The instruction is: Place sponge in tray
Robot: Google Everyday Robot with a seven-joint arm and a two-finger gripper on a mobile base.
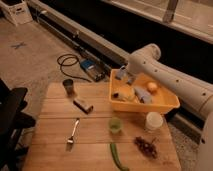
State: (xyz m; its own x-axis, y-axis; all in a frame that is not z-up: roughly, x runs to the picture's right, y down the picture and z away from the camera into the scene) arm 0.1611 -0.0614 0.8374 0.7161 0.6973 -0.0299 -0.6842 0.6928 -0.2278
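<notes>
The yellow tray (167, 106) stands at the back right of the wooden table. My gripper (125, 76) hangs over the tray's back left corner, at the end of the white arm that comes in from the right. It is part open and empty, just above the rim. Inside the tray lie an orange (151, 87), a longer pale blue-grey object (143, 95) and a yellow item (125, 92).
On the table (50, 150) are a dark cup (68, 86), a brown-grey block (83, 105), a fork (73, 134), a green cup (115, 125), a white cup (154, 120), grapes (146, 146) and a green vegetable (118, 157). A black chair (12, 117) stands left. Cable (70, 62) lies on the floor.
</notes>
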